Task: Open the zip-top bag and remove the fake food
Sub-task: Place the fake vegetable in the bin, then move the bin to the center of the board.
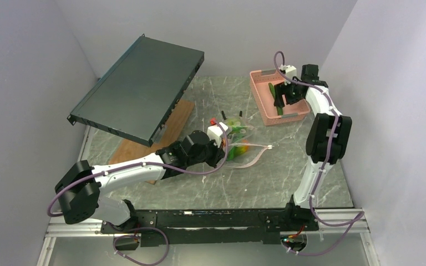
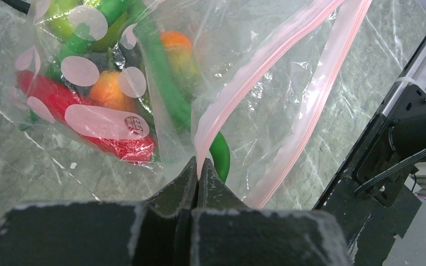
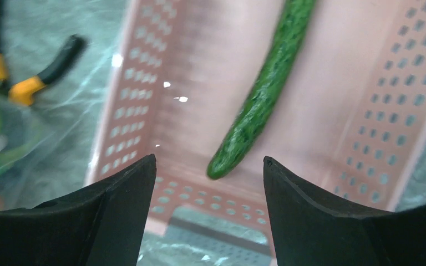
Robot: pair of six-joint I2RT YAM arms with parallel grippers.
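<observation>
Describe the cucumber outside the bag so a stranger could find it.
Look to the pink basket at the far right of the table. Lying loose inside it is one long green cucumber, the only food outside the clear zip-top bag.

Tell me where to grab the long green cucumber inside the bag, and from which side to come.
Probably its rounded end. The cucumber lies lengthwise, with that end nearest the open mouth of the zip-top bag. Come from the robot's right, through the gap between the pink zip strips, because the left gripper pinches one strip on the near side. Close across its thin width.
</observation>
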